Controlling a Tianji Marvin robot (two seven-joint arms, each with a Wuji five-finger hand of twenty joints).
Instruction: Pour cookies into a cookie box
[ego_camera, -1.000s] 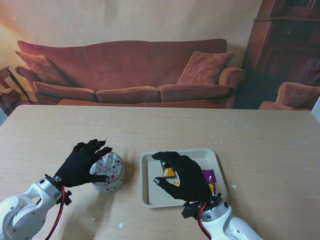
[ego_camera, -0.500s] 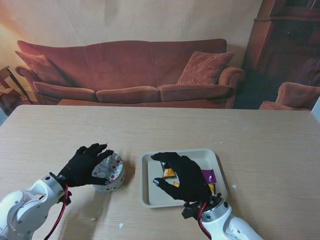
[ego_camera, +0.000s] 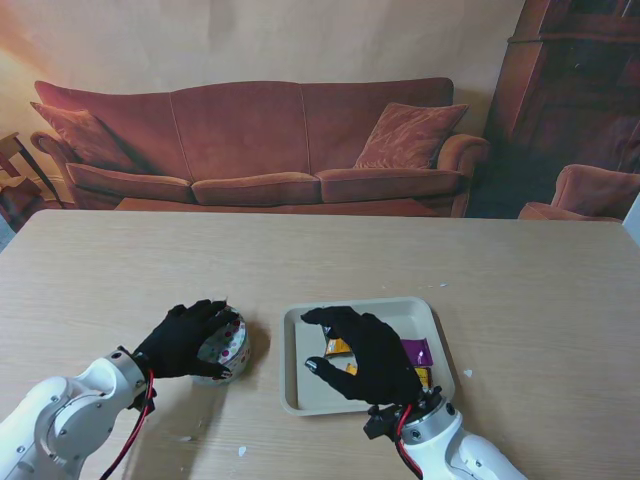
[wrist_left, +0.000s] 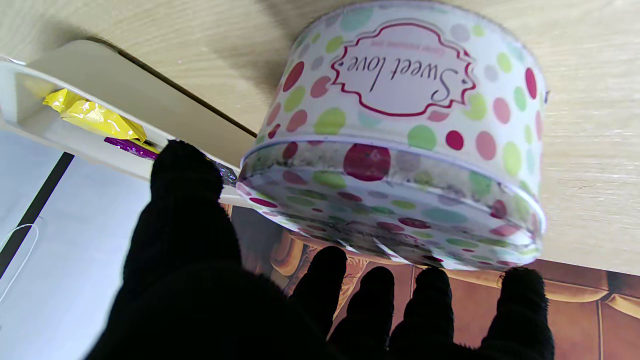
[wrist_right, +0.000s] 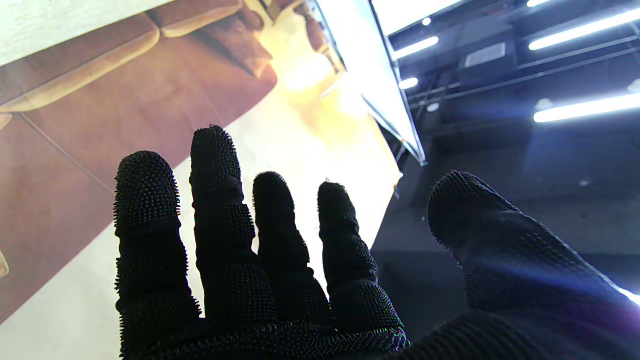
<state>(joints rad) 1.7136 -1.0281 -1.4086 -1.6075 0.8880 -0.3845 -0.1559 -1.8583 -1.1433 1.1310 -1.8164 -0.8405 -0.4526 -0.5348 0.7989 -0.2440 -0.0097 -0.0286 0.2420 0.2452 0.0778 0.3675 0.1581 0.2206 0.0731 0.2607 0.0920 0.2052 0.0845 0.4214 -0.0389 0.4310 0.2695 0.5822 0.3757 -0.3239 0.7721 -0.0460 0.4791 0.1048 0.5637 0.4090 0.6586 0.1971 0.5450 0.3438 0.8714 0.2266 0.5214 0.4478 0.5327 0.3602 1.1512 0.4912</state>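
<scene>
Behind one wooden desk (ego_camera: 330, 250) stands one sofa (ego_camera: 260, 140). One dotted tin (ego_camera: 224, 346) sits gripped under the left robot hand (ego_camera: 185, 338); one tray (ego_camera: 300, 385) of wrapped cookies (ego_camera: 338, 347) lies beneath the right robot hand (ego_camera: 365, 355), fingers spread, holding nothing

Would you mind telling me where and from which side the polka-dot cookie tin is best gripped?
Grip the polka-dot cookie tin around its round side wall, coming from the robot's left, where the left robot hand already is. It looks upright, with the tray close on its right, so a side wrap probably suits it better.
</scene>
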